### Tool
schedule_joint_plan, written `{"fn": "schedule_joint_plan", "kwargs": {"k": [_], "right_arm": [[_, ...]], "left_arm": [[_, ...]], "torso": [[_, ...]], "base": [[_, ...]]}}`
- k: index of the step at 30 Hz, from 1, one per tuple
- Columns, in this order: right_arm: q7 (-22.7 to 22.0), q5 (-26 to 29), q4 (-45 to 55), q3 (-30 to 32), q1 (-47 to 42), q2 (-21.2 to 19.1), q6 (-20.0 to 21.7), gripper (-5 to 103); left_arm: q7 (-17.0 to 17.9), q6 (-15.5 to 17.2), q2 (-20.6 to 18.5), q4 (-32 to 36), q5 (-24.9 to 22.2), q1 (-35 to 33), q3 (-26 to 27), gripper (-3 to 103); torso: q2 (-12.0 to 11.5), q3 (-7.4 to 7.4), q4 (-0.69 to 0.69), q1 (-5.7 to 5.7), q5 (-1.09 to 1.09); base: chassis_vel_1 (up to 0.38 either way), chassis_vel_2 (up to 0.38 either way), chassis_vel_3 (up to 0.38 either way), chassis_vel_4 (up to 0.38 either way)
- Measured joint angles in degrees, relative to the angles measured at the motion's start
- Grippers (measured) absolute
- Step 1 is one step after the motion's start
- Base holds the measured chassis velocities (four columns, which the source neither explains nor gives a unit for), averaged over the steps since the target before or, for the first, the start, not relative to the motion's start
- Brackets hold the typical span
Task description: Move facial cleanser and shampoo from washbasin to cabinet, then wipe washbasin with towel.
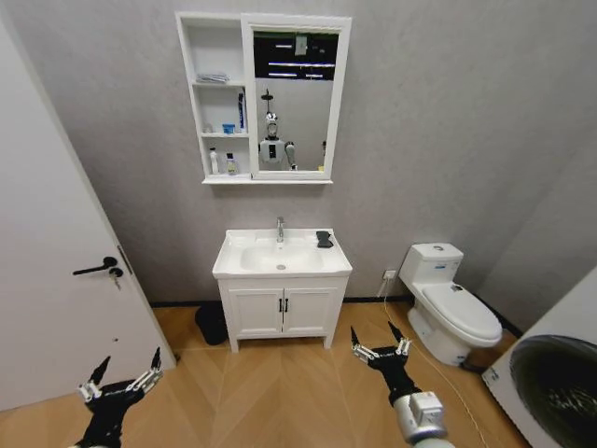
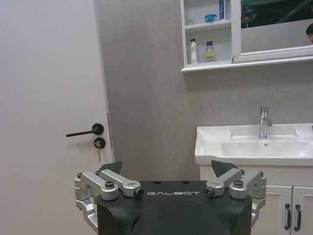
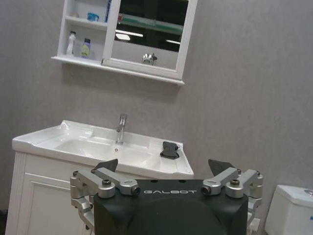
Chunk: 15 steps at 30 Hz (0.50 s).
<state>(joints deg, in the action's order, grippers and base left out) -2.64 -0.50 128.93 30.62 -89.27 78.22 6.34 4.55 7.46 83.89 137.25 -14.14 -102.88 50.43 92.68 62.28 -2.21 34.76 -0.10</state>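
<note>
The slim white bottle (image 1: pixel 214 161) and the lilac black-capped bottle (image 1: pixel 230 165) stand side by side on the bottom shelf of the wall cabinet (image 1: pixel 216 56). The left wrist view shows them too, the white bottle (image 2: pixel 193 51) next to the lilac one (image 2: pixel 210 51). A dark folded towel (image 1: pixel 324 239) lies on the right rear corner of the washbasin (image 1: pixel 233 266), to the right of the tap; the right wrist view also catches this towel (image 3: pixel 169 149). My left gripper (image 1: pixel 129 366) and right gripper (image 1: pixel 373 336) hang open and empty, at about the washbasin's height, well short of the vanity.
A white door with a black handle (image 1: pixel 97 268) stands at the left. The toilet (image 1: pixel 448 303) is right of the vanity (image 1: pixel 280 313), and a washing machine (image 1: pixel 555 373) fills the near right. A dark bin (image 1: pixel 211 322) sits left of the vanity. Wooden floor lies between me and the basin.
</note>
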Motion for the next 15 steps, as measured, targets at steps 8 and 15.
{"fn": "schedule_joint_plan", "kwargs": {"k": [8, 15], "right_arm": [[0.1, -1.6, -0.8, 0.2, 0.5, 0.1, -0.6, 100], [0.1, -1.6, -0.8, 0.2, 0.6, 0.1, -0.6, 100]], "left_arm": [[0.0, 0.0, 0.0, 0.0, 0.0, 0.0, 0.0, 100], [0.0, 0.0, 0.0, 0.0, 0.0, 0.0, 0.0, 100]], "torso": [[0.0, -0.02, -0.01, -0.06, 0.11], [0.0, 0.02, 0.01, 0.06, 0.11]], "base": [[0.199, -0.137, -0.219, 0.211], [-0.081, 0.005, 0.030, -0.009]]}}
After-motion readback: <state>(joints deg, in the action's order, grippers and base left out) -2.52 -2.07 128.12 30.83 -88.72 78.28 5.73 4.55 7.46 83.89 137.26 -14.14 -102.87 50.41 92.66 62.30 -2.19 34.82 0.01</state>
